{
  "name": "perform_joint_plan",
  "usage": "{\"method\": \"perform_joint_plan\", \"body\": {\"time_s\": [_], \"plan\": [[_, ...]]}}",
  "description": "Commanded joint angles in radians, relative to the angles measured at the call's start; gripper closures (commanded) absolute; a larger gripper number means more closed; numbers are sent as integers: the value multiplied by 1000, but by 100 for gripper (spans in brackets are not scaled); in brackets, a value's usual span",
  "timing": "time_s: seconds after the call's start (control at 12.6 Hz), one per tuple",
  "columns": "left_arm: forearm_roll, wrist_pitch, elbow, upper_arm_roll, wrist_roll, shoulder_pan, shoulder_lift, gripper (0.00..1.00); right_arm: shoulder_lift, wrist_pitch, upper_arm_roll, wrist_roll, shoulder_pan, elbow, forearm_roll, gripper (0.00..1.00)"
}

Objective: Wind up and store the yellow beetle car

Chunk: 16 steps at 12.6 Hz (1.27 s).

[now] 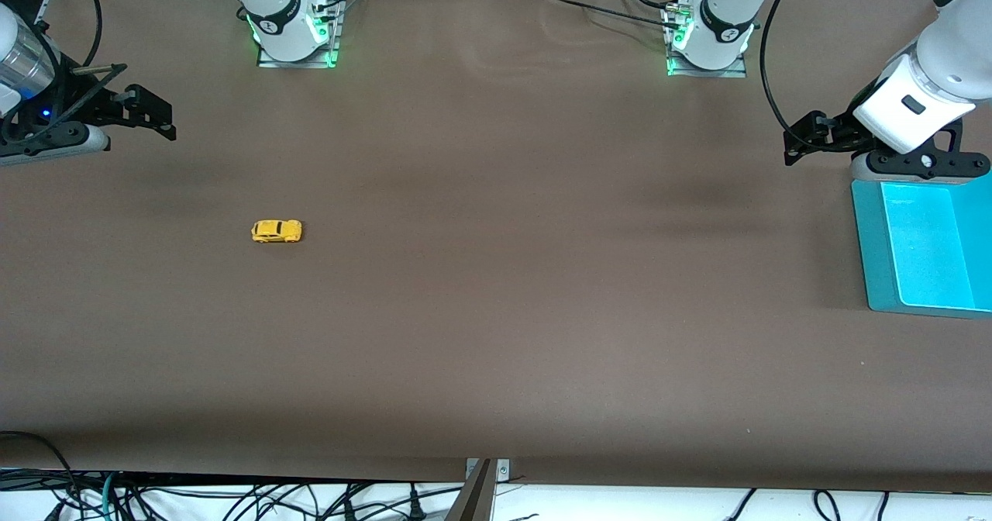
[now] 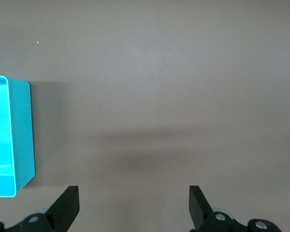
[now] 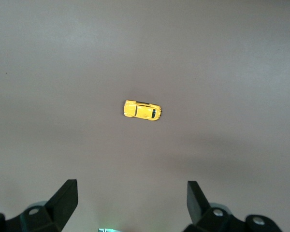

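The yellow beetle car (image 1: 277,231) stands on its wheels on the brown table, toward the right arm's end. It also shows in the right wrist view (image 3: 142,110), alone on the table. My right gripper (image 1: 155,114) hangs open and empty in the air at that end of the table, apart from the car; its open jaws show in the right wrist view (image 3: 132,198). My left gripper (image 1: 798,137) hangs open and empty at the left arm's end, beside a teal bin (image 1: 868,250); its jaws show in the left wrist view (image 2: 134,203).
The teal bin is empty and stands at the left arm's end of the table; one wall shows in the left wrist view (image 2: 23,135). Both arm bases (image 1: 294,32) (image 1: 709,40) stand along the table's edge farthest from the front camera.
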Motion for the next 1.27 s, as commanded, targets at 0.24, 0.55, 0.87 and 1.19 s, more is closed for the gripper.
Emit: {"method": "perform_joint_plan", "body": {"time_s": [0.24,0.55,0.87,1.19], "plan": [[20,-22,33,8,7,-13,14,0,2,-26,-5,-13,2,11,4,0],[20,-22,33,8,7,-13,14,0,0,-41,-13,-29,-5,11,2,0],[20,-24,33,8,7,-13,14,0,3,-33,-16,-26,-4,6,2,0],[20,-24,33,8,7,-13,12,0,6,-44,-17,-14,-1,9,1,0]]}}
